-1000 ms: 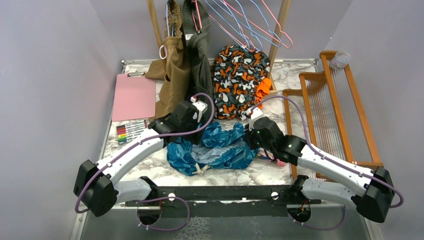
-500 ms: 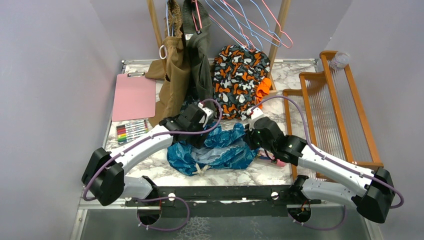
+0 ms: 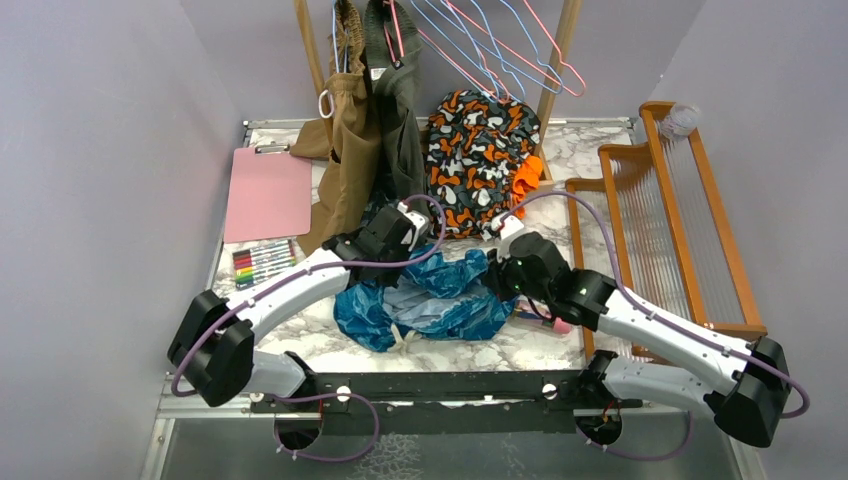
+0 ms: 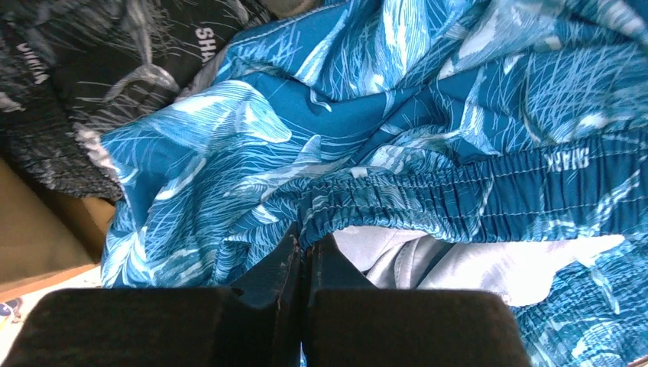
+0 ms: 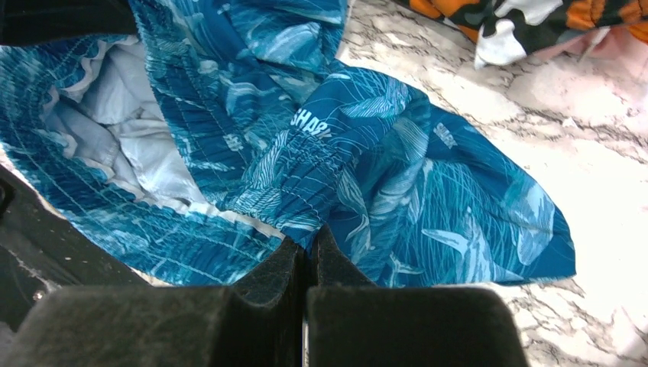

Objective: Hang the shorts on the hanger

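Item: shorts [image 3: 440,300], crumpled toward 6 o'clock on the table [image 3: 590,150]. The waistband print reads SHARK in both wrist views and is illegible from above. My left gripper [image 4: 304,246] and right gripper [image 5: 308,246] each pinch the waistband, at its 10 and 3 o'clock.

Shiny cloth, veined stone
The shorts [image 4: 428,115] are slick glossy fabric; the worktop [image 5: 611,252] is smooth marble, perhaps laminate.

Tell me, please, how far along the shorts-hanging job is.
Done: the left gripper and right gripper each have jaws shut on the shorts at the waistband. In hand: the shorts lie bunched on the table. Left: lifting them onto the light-blue hanger on the rack.
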`<control>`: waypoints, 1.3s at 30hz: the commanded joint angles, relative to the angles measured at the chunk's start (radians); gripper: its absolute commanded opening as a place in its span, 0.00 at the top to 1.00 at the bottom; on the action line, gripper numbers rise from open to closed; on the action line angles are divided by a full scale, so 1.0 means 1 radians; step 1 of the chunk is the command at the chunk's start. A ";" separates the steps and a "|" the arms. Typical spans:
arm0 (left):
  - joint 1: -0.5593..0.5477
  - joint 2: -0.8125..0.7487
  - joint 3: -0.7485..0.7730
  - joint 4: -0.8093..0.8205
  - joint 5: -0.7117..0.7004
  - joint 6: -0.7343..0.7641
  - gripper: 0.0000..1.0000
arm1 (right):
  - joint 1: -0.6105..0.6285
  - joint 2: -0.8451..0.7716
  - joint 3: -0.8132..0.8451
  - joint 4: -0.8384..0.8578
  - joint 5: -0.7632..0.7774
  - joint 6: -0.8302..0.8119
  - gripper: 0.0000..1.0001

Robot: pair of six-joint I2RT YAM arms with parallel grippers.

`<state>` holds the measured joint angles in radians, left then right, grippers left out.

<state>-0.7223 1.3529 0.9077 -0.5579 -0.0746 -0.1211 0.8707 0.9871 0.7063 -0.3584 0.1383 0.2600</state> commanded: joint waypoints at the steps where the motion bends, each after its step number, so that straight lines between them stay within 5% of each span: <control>1: -0.005 -0.091 -0.026 0.036 -0.092 -0.107 1.00 | 0.005 0.066 0.111 -0.032 -0.061 0.004 0.99; 8: -0.003 -0.308 -0.180 0.083 -0.227 -0.477 1.00 | -0.003 0.323 0.330 -0.098 -0.097 0.087 0.99; 17: -0.003 -0.357 -0.230 0.042 -0.319 -0.677 1.00 | -0.081 0.617 0.434 -0.041 -0.283 0.192 0.99; 20: -0.003 -0.355 -0.239 0.031 -0.336 -0.754 1.00 | -0.082 0.661 0.479 -0.055 -0.298 0.194 0.88; 23: -0.002 -0.347 -0.241 0.010 -0.362 -0.825 1.00 | -0.082 0.665 0.490 -0.067 -0.288 0.184 0.63; 26: -0.002 -0.327 -0.227 -0.013 -0.392 -0.869 1.00 | -0.081 0.642 0.474 -0.083 -0.267 0.170 0.50; 39: 0.009 -0.250 -0.182 -0.043 -0.391 -0.874 1.00 | -0.081 0.372 0.241 -0.126 -0.178 0.120 0.43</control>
<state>-0.7193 1.1011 0.6937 -0.5877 -0.4362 -0.9798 0.7853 1.4242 1.0092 -0.4522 -0.0868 0.4000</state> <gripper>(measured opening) 0.019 0.569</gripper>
